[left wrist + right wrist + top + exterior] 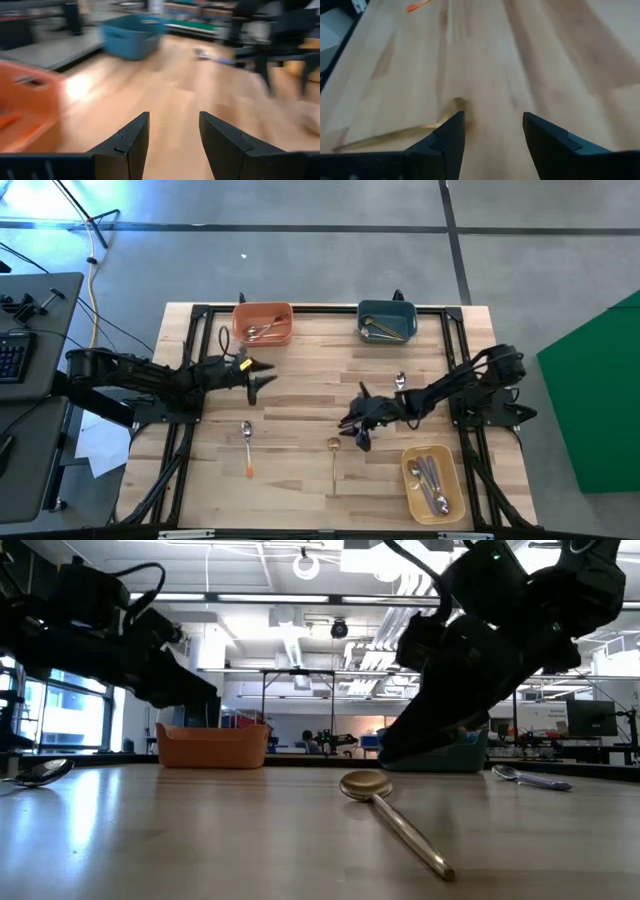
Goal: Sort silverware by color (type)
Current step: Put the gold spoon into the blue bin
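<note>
Three spoons lie loose on the wooden table: an orange-handled one, a gold one and a purple-handled one. My right gripper hovers open just right of the gold spoon's bowl, slanting down, with nothing between its fingers. My left gripper stands open and nearly level near the coral bowl, also holding nothing. The coral bowl holds spoons, the teal bowl holds gold ones, and the yellow bowl holds purple ones.
A black frame runs along the table's far edge and down both sides past the arm bases. Bare wood lies between the two grippers and along the near edge. A desk with a keyboard stands left of the table.
</note>
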Robot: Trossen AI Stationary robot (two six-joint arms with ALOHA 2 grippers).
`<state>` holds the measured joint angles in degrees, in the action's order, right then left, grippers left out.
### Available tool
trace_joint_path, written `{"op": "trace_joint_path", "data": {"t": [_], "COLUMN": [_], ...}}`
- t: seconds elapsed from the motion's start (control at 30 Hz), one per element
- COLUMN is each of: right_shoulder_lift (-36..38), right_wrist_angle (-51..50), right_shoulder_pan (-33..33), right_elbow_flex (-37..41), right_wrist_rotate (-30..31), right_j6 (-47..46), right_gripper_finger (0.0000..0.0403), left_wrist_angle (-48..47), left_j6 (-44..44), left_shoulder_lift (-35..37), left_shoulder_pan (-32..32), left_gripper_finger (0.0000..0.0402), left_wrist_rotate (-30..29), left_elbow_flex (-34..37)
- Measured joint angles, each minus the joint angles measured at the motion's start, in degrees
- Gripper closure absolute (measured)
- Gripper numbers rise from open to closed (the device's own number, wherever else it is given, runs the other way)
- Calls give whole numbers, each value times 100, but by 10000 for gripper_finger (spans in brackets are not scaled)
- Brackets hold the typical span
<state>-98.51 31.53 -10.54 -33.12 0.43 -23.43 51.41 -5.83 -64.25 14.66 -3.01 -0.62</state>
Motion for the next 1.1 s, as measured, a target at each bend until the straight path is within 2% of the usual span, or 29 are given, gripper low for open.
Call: {"op": "trace_joint_path", "data": {"t": [0.1, 0.3, 0.63, 0.77, 1.1], "right_shoulder_lift": [-267, -805, -956, -956, -948], "right_wrist_angle": [26, 1, -380, -433, -531], "right_shoulder_pan": [-164, -430, -617, -662, -692], "right_elbow_flex": [-241, -756, -941, -941, -950], "right_wrist_rotate": [-1, 17, 704, 769, 685], "right_j6": [-76, -258, -812, -968, -1048], "right_gripper_finger": [219, 219, 227, 262, 393], "left_wrist_angle": [186, 255, 250, 250, 247], "left_j6": [0, 2, -144, -162, -157], "left_shoulder_lift": [0, -2, -9, -9, -9], "left_shoulder_pan": [-399, -928, -1391, -1584, -1939], "left_gripper_finger": [238, 238, 238, 238, 247], "left_wrist_rotate": [148, 60, -95, -206, -390], "left_elbow_flex": [0, -4, -2, -4, -3]}}
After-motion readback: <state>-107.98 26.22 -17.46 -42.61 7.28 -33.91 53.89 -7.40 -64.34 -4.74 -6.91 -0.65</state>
